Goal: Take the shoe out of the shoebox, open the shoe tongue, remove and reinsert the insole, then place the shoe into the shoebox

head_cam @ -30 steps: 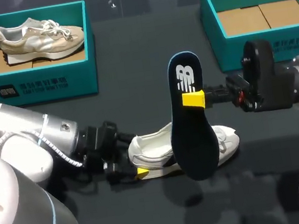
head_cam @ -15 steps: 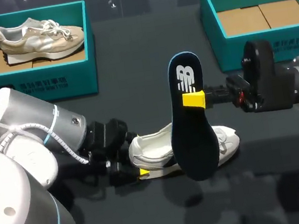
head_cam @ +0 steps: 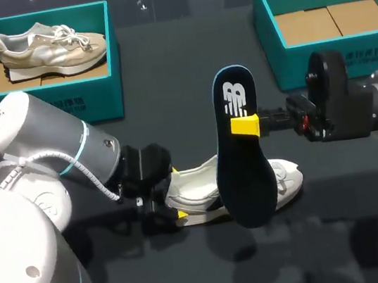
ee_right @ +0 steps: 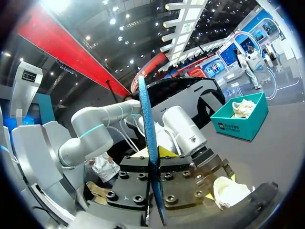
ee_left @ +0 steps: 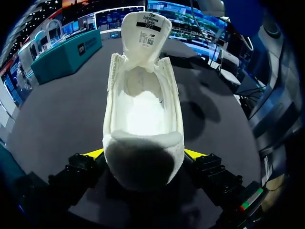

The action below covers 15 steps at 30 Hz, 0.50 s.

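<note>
A white shoe [head_cam: 211, 194] lies on its sole on the dark table, toe to the right, tongue [ee_left: 145, 33] pulled up and open. My left gripper [head_cam: 172, 204] stands open at the heel. In the left wrist view its yellow fingertips [ee_left: 95, 153] flank the heel [ee_left: 143, 162] on both sides. The dark blue insole [head_cam: 241, 148] hangs upright above the shoe's front. My right gripper [head_cam: 247, 125] is shut on the insole's edge. The right wrist view shows the insole [ee_right: 148, 124] edge-on between the pads, with the white shoe [ee_right: 231, 191] below it.
A teal shoebox [head_cam: 48, 105] at the back left holds a beige shoe [head_cam: 50, 47]. A second teal shoebox [head_cam: 268, 30] at the back right shows only its cardboard floor. Bare table lies in front of the shoe.
My left arm has swung rightward and brought its gripper closer around the shoe's heel. The right arm and the insole have stayed where they were.
</note>
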Available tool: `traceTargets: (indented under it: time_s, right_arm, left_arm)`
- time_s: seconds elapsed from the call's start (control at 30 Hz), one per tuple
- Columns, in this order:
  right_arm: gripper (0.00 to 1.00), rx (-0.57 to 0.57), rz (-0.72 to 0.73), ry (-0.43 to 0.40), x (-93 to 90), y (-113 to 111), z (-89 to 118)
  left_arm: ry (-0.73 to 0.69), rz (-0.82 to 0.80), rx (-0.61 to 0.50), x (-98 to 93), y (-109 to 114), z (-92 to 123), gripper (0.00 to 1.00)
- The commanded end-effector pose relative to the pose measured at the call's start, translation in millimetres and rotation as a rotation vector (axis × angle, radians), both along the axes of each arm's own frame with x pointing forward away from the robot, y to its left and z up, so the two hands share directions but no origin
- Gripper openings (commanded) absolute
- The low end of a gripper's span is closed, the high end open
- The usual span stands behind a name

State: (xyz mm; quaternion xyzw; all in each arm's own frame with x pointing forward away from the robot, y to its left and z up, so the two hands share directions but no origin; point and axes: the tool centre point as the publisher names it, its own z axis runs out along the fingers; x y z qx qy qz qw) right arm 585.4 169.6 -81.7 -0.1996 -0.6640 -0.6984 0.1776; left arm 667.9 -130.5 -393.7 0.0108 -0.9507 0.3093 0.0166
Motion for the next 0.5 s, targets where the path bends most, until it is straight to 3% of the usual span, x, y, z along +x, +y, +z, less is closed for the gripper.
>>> traceTargets:
  time_s: [0.03,0.5]
  right_arm:
    - [0.00,0.000,-0.003,0.000,-1.0,2.0,-1.0]
    - [0.00,0.000,-0.003,0.000,-1.0,2.0,-1.0]
  left_arm:
    - [0.004,-0.007,0.170,2.3,1.8,7.1,1.00]
    - [-0.007,-0.011,0.401,3.9,10.1,32.7,1.00]
